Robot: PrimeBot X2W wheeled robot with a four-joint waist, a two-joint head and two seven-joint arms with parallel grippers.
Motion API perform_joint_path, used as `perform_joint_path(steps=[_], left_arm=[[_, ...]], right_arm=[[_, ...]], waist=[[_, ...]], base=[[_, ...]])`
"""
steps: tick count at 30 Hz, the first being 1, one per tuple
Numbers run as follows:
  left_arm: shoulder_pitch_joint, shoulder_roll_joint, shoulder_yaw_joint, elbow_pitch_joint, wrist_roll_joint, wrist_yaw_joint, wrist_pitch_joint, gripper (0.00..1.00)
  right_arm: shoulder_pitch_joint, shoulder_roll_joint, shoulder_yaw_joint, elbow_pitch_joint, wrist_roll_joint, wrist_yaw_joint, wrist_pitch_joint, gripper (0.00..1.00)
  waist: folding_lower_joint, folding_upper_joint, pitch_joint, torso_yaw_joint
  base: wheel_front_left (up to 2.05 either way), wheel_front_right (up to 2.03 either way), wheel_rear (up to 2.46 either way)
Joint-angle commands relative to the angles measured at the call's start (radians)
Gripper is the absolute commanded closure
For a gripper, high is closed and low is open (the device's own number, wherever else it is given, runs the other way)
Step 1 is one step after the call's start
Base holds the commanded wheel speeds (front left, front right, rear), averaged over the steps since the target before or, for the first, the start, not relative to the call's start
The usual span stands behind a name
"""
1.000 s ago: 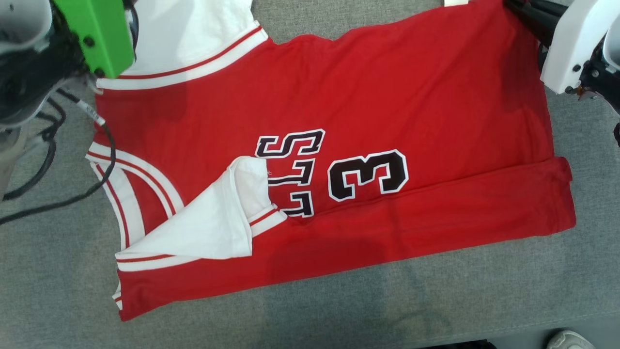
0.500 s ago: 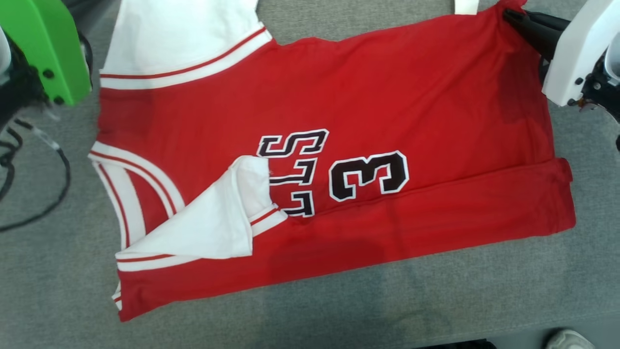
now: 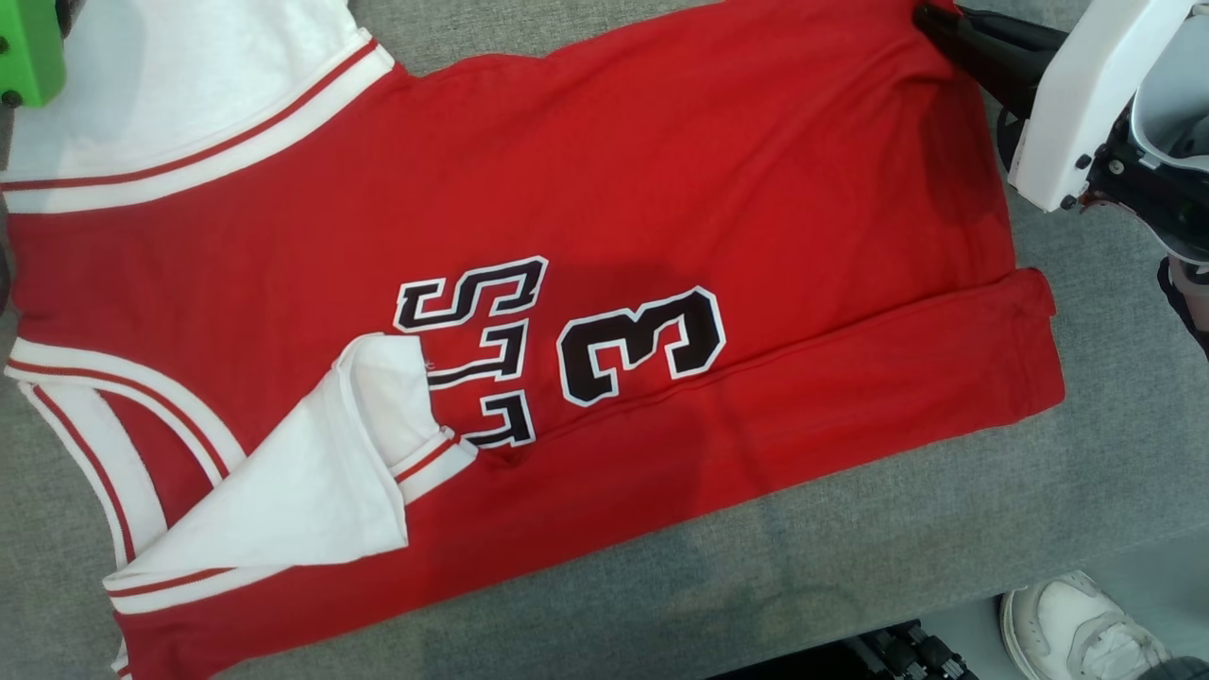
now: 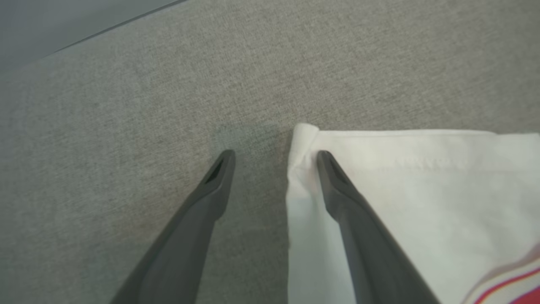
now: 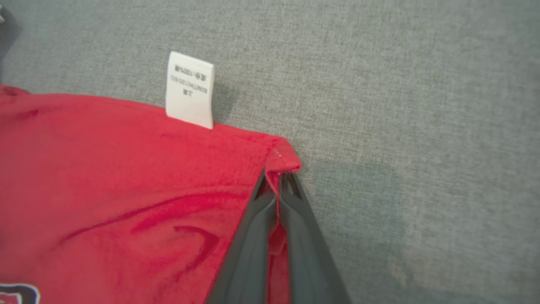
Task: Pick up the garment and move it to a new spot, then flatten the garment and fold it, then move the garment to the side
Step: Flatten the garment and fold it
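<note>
Grey fabric surface (image 3: pixel 850 586) is noted bearing the red garment (image 3: pixel 661 189), flattened with one long side folded over, further folds and the move aside judged outstanding; its corner is pinched by the closed right gripper (image 5: pixel 278 176), the left gripper (image 4: pixel 275 155) spread empty astride the white sleeve (image 4: pixel 422 190).

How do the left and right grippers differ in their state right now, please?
The left gripper stands open; the right gripper is shut. The left gripper holds nothing, with one finger over the white sleeve; the right gripper pinches the red hem corner. Both have long dark fingers.
</note>
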Motion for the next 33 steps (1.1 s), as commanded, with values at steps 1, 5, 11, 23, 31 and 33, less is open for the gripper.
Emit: perform_joint_path(steps=[1,5,11,23,31,33], left_arm=[[-0.015,0.007,-0.002,0.011,0.007,-0.003,0.001,0.00],[-0.012,-0.004,-0.002,0.051,-0.008,-0.010,0.004,0.14],[0.033,-0.067,0.014,0.031,-0.111,-0.024,0.026,1.00],[0.139,-0.013,0.121,-0.249,-0.181,0.016,-0.080,1.00],[0.307,0.049,0.200,-0.505,-0.226,0.090,-0.139,1.00],[0.348,0.066,0.209,-0.563,-0.228,0.107,-0.147,1.00]], right_arm=[[-0.003,0.000,0.007,0.004,0.004,0.000,-0.001,1.00],[-0.005,-0.008,0.018,0.010,0.011,-0.001,-0.003,1.00],[0.002,-0.026,0.011,0.024,0.009,-0.001,-0.005,1.00],[0.066,-0.053,-0.035,-0.007,-0.034,-0.001,-0.089,1.00],[0.120,-0.116,-0.028,-0.054,-0.089,-0.001,-0.173,1.00],[0.132,-0.129,-0.028,-0.060,-0.098,-0.001,-0.203,1.00]], waist=[[0.0000,0.0000,0.016,-0.017],[0.0000,0.0000,0.017,-0.017],[0.0000,0.0000,0.000,0.016],[0.0000,0.0000,-0.082,0.108],[0.0000,0.0000,-0.128,0.146],[0.0000,0.0000,-0.136,0.151]], base=[[0.00,0.00,0.00],[0.00,0.00,0.00],[0.00,0.00,0.00],[0.00,0.00,0.00],[0.00,0.00,0.00],[0.00,0.00,0.00]])
